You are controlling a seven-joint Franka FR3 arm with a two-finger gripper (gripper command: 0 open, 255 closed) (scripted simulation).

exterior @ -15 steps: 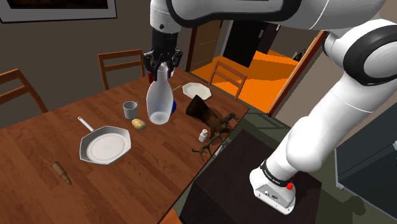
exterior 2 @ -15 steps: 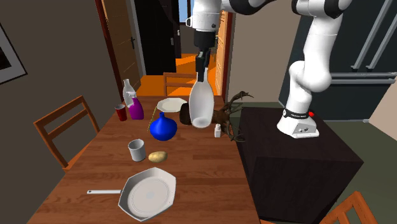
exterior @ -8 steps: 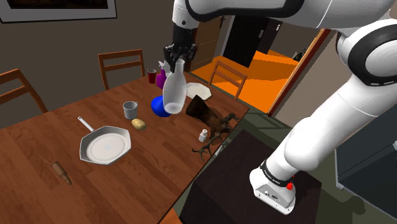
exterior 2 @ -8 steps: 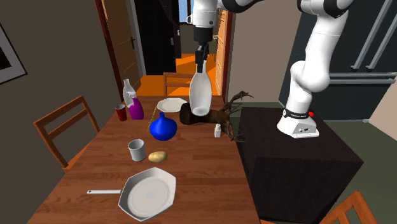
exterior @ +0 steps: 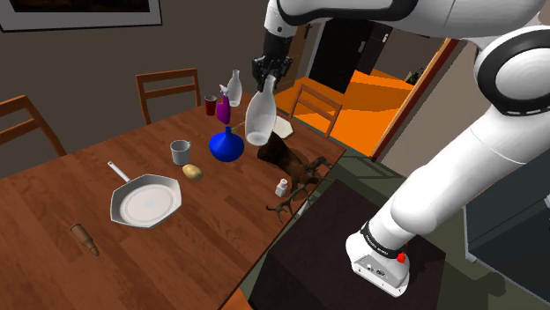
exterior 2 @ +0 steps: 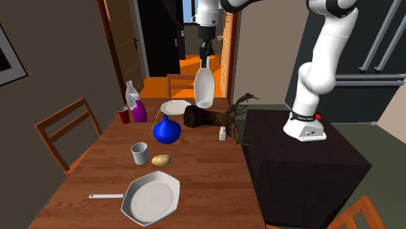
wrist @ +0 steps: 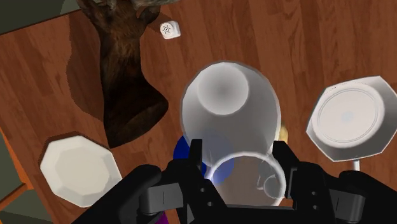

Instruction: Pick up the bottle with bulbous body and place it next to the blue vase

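Secure grip on bulbous bottle (exterior: 258,120)
The gripper (exterior: 267,77) is closed on the bottle neck; the body is hung directly below the jaws, and the blue vase (exterior: 226,146) is seen farther below.

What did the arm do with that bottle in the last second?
The gripper, shut on the pale bottle throughout, carried it through the air toward the table's far end, beyond the blue vase. The vase, pan and the rest stayed put.

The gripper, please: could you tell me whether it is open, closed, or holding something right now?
Gripper: closed, jaws clasping the neck of the white bottle, which hangs in the air above the table.
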